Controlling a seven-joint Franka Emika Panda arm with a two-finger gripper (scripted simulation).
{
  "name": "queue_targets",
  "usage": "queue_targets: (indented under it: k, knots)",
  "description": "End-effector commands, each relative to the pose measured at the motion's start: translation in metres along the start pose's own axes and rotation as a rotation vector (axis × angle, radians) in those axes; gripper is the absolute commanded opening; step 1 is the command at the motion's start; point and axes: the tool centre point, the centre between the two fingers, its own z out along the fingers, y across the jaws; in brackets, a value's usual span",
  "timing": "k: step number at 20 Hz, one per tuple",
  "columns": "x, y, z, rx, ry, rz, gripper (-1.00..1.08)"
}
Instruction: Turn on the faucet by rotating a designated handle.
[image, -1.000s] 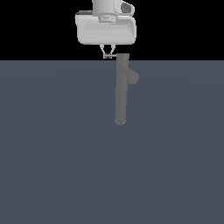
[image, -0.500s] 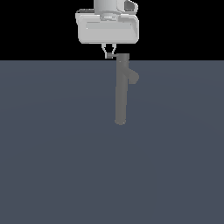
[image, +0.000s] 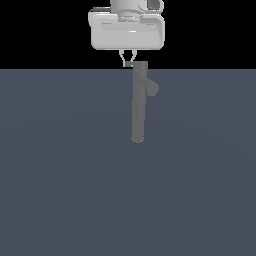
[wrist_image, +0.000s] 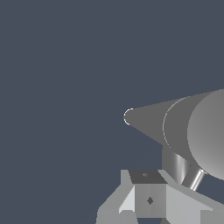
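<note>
A: Standing upright on the flat blue-grey surface, the faucet is a tall, slim, matte grey column, slightly right of centre in the exterior view. A short rounded spout stub leaves its right side near the top.

B: And the handle?

A: The exterior view shows it as a short grey piece sticking out left from the column's top, at the fingertips, and the wrist view shows the faucet end-on, tapering away toward the surface, with a stub hanging below it.

B: Where is the gripper?

A: The gripper hangs from a white housing directly above the column. Its two thin fingertips reach down just left of the faucet's top, very near it; whether they touch it cannot be told. They sit close together with the grey end of the handle between them. In the wrist view both fingers appear in the foreground beside the faucet.

B: Anything else around?

A: Only the surface and a black background beyond its far edge.
</note>
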Motion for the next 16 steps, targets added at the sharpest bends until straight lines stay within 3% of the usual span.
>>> queue_targets:
  k: [1, 8, 9, 10, 16]
  knots:
    - [-0.005, 0.01, 0.0, 0.0, -0.003, 0.003, -1.0]
    - [-0.025, 0.049, -0.001, 0.001, -0.014, 0.01, -1.0]
    - [-0.025, 0.049, -0.001, 0.001, -0.014, 0.01, -1.0]
    - [-0.014, 0.02, 0.0, 0.005, -0.001, -0.032, -1.0]
    - [-0.007, 0.057, -0.001, 0.003, -0.008, -0.01, -1.0]
